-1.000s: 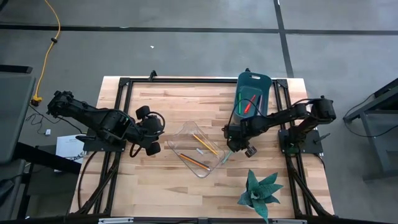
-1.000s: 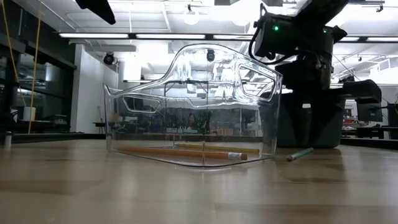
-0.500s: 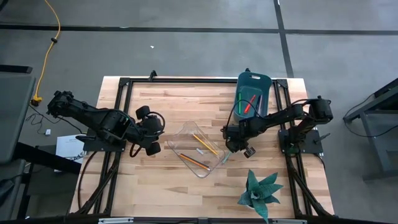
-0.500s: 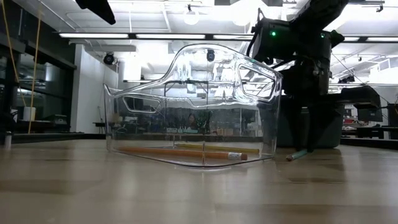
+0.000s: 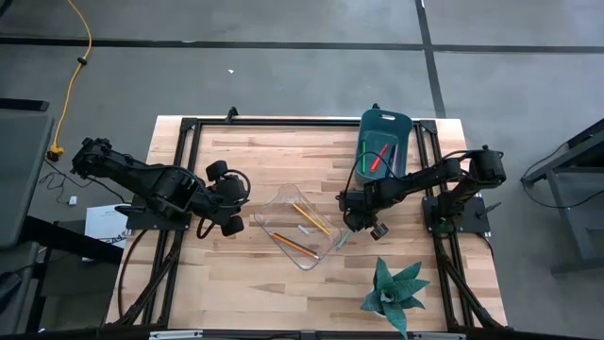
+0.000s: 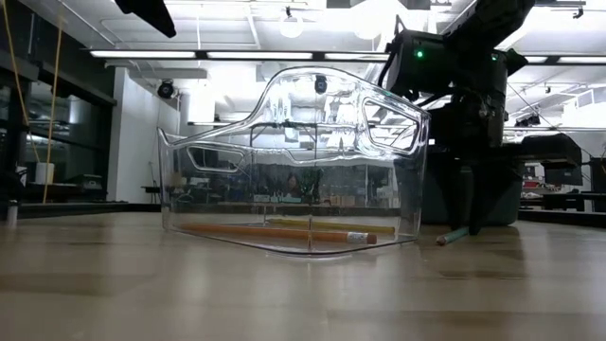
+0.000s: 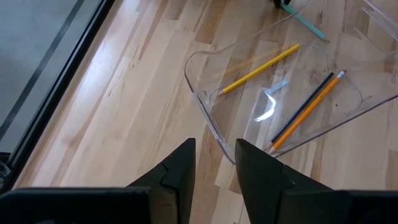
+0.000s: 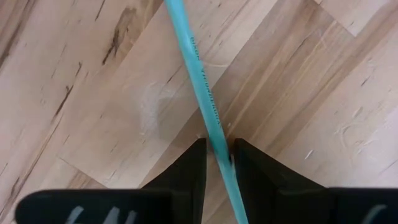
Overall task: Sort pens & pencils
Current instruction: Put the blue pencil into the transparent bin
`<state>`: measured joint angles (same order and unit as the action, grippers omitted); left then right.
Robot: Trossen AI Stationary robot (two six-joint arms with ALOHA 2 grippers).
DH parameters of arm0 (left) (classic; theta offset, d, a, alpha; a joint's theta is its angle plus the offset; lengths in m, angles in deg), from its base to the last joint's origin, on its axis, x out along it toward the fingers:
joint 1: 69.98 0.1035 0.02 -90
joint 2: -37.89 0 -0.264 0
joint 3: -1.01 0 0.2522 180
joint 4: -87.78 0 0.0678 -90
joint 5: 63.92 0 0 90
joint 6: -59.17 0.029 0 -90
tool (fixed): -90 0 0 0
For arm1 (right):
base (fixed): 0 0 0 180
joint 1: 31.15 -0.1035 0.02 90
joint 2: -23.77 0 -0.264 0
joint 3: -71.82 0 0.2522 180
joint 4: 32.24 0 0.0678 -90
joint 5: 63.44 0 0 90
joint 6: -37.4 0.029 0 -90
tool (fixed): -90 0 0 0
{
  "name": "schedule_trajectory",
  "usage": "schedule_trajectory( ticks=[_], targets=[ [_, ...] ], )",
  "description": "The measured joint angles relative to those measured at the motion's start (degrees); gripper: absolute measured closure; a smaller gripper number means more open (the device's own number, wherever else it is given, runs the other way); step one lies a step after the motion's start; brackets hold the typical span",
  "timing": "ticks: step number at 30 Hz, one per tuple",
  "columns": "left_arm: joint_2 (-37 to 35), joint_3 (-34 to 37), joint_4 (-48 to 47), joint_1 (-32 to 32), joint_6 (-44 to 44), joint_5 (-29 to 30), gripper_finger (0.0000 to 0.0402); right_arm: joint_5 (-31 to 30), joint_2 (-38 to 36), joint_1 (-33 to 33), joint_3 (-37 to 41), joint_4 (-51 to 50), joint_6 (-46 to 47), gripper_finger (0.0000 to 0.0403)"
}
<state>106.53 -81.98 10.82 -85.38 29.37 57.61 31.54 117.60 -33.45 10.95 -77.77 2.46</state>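
- Right wrist view: the teal pencil (image 8: 200,87) is seen lying on the bare wood of the table (image 8: 81,74), and it runs down between the two dark fingers (image 8: 186,171) of the right gripper (image 8: 216,163).
- The fingers are set narrowly apart, one on each side of the stick; they are still open around it, not yet closed on it.
- In the high view the right gripper (image 5: 354,219) is placed just beside the right end of the clear bin (image 5: 274,210), with its arm stretched in from the table's right edge.
- In the low view the teal pencil (image 6: 456,233) is shown resting on the table (image 6: 303,294) just to the right of the clear bin (image 6: 218,161), with the dark gripper directly over it.
- Two yellow-orange pencils (image 5: 311,219) are seen lying inside the clear bin; in the left wrist view a dark stick (image 7: 311,99) is seen lying alongside one orange pencil (image 7: 308,112).
- The pens (image 5: 376,159), one red-orange and one green, are held in the dark teal tray (image 5: 401,123) at the far right of the table.
- The left gripper (image 5: 226,203) is parked left of the clear bin, well clear of it; in its wrist view its fingers (image 7: 180,171) are seen slightly spread, with nothing between them.
- A green plant-shaped object (image 5: 394,293) is set near the table's front right corner.
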Motion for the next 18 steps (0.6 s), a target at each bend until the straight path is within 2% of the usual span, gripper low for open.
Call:
schedule_trajectory(
  ticks=[5, 13, 18],
  targets=[
    [0.0, 0.0, 0.0, 0.0, 0.0, 0.0, 0.03, 0.0, 0.0, 0.0, 0.0, 0.2, 0.0, 0.0333],
    [0.0, 0.0, 0.0, 0.0, 0.0, 0.0, 0.03, 0.5, 0.0, 0.0, 0.0, -0.1, 0.0, 0.0396],
    [0.0, 0.0, 0.0, 0.0, 0.0, 0.0, 0.03, 0.7, 0.1, 0.0, 0.1, -0.1, 0.4, 0.0392]
  ],
)
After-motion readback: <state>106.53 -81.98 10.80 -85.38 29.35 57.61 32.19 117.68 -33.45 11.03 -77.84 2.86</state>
